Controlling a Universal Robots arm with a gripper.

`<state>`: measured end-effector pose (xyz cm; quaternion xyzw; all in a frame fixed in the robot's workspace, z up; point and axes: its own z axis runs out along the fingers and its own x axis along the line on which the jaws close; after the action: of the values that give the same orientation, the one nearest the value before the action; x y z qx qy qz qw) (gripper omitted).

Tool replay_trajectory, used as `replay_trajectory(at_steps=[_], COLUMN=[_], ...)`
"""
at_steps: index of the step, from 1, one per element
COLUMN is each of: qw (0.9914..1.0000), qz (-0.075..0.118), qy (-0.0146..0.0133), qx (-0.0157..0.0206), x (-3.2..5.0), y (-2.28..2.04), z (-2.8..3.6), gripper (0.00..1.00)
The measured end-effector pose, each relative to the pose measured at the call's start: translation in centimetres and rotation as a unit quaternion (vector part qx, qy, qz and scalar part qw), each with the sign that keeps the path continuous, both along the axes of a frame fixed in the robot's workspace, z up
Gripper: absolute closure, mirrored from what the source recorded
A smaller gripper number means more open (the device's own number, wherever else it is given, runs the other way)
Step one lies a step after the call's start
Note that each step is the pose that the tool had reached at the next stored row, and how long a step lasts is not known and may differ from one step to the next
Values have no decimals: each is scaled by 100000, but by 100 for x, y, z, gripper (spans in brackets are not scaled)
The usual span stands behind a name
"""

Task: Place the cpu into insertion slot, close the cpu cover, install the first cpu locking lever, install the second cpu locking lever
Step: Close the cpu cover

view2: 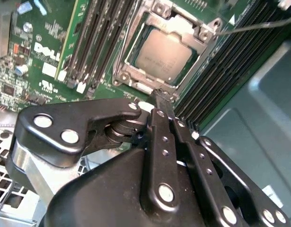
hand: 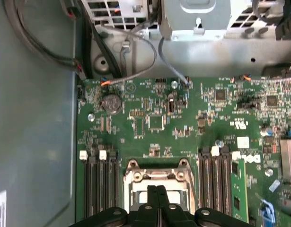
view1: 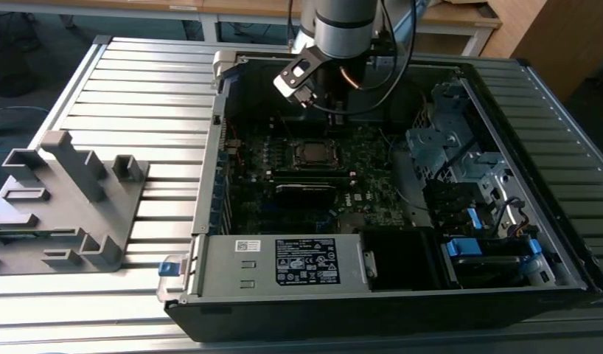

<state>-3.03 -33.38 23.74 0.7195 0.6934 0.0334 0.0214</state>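
Open computer case [view1: 380,317] lying on a slatted table [view1: 134,81], with the arm [view1: 346,26] reaching down into it over the green motherboard [hand: 154,101]. In the second wrist view the gripper [view2: 158,96] points at the near edge of the socket. Its two black fingers [view2: 157,137] are pressed together with nothing between them, so they serve as a single blunt pusher. Banks of long black memory slots [view2: 100,38] flank the insertion slot [view2: 128,71] on both sides. The cpu cover [view2: 130,47] appears to lie down around the cpu [view2: 165,54], which sits flat and square inside the slot, its grey top showing through the cover's window. A thin silver locking lever [view2: 259,26] runs out from the socket's corner across the memory slots; whether it is hooked down cannot be told. The step in hand is judged to be securing the cover. Done well, the fingertips bear on the metal frame or the lever alone, never on the chip's top. They press steadily along the lever's own arc and stay clear of the white memory-slot latches [view2: 81,87] just beside the socket.
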Motion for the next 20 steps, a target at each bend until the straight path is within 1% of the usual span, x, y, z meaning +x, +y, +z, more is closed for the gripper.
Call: replay_trajectory(at_steps=[8, 20], qw=[100000, 100000], qz=[-3, 0], qy=[4, 48], qx=[-48, -62], x=[-133, -135], y=[0, 0], z=[-22, -25], gripper=[89, 89])
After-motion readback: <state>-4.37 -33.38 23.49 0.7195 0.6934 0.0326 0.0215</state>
